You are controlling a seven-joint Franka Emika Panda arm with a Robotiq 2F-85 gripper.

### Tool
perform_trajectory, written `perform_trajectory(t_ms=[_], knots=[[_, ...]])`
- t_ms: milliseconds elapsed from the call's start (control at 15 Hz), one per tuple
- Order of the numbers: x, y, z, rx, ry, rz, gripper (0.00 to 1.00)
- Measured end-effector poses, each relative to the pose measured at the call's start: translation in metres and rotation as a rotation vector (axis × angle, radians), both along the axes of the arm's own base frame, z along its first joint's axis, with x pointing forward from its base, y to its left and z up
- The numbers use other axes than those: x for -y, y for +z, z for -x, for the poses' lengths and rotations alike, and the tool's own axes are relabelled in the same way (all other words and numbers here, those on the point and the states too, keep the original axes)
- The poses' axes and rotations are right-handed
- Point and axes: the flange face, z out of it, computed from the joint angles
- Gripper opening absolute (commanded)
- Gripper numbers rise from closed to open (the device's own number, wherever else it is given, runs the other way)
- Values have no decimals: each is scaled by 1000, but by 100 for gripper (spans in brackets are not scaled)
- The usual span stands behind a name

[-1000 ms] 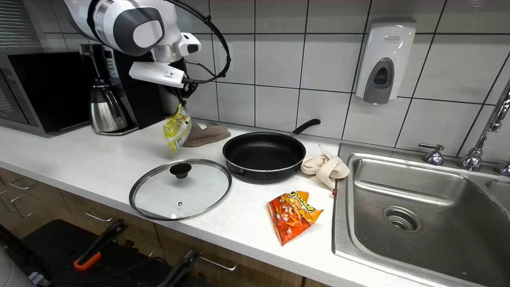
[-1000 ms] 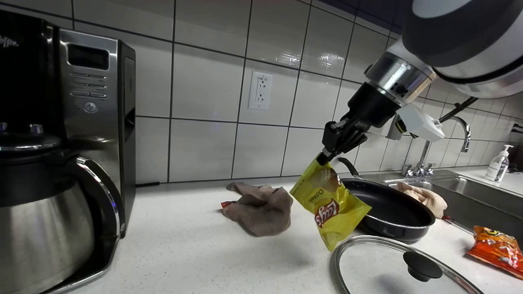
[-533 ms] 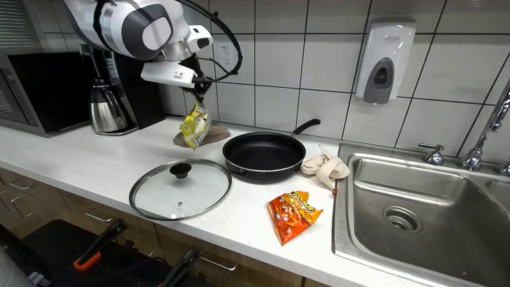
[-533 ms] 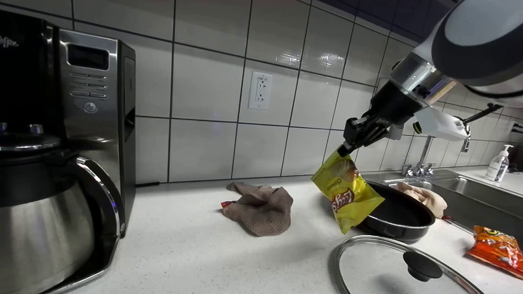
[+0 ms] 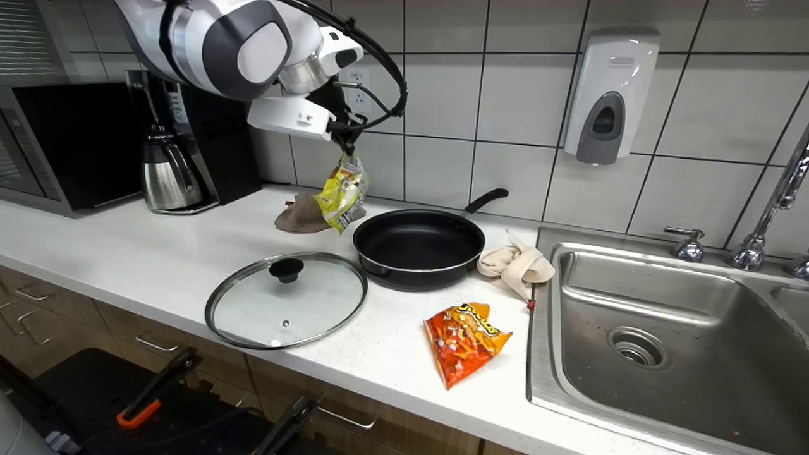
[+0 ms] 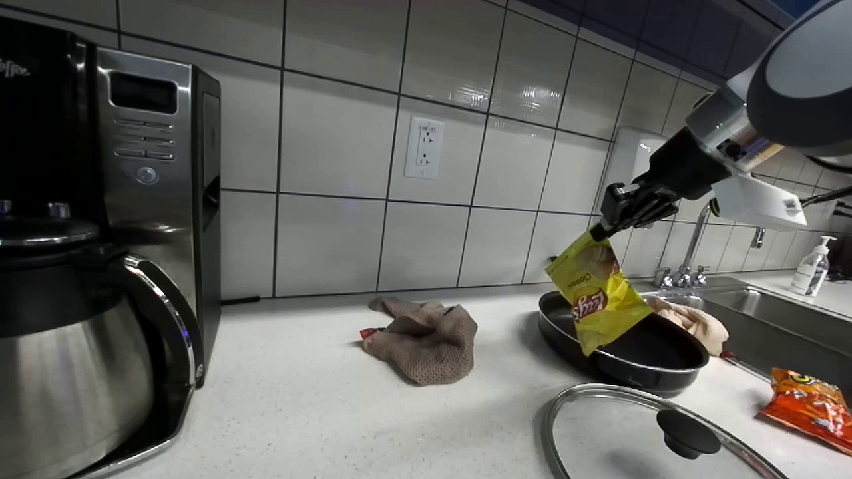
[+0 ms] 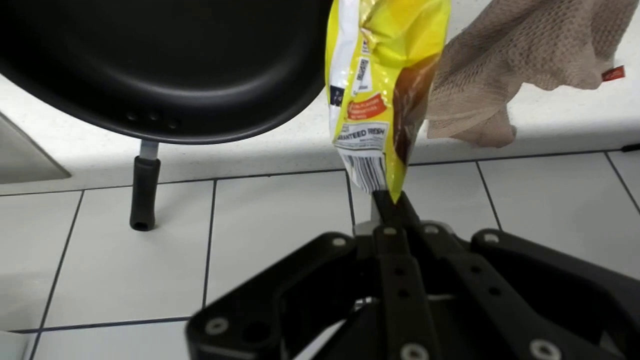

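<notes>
Moved since the earlier frame: your hand (image 6: 599,232) and the yellow Lay's bag (image 6: 599,293), shifted along the desk (image 5: 158,253) away from the coffee maker (image 6: 153,126) and toward the black pan (image 5: 419,240). Pan and lid (image 5: 284,306) have not changed place.

Bag: aloft above the desk, hanging tilted. Your hand is pinching it by its upper end. Wrist view gives you the side with the barcode; an exterior view gives you the front, "Classic" printed beside the logo. In your wrist view it hangs between the pan and the brown cloth (image 7: 510,70); you cannot tell whether any part of it is over the pan.

Around it: brown cloth crumpled, small red tag showing. Pan upright, handle (image 7: 145,195) toward the tiled wall (image 6: 333,133). Lid lies knob up, just beside the pan; contact of the rims cannot be told.

Farther out: beige cloth (image 5: 517,265) bunched between pan and sink (image 5: 632,404). Orange-red snack bag (image 5: 466,344) lies on the desk, near the sink. Soap dispenser (image 5: 613,88) mounted on the wall. Microwave (image 5: 88,139) stands beside the coffee maker.
</notes>
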Motion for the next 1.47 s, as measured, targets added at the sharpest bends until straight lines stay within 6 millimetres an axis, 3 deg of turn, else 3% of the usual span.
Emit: perform_trajectory(t_ms=[200, 667, 1133, 1467], knots=[[13, 3, -1, 18, -41, -8, 0], [8, 3, -8, 17, -95, -62, 0], [43, 13, -15, 44, -165, -62, 0], [53, 0, -17, 17, -209, -80, 0]])
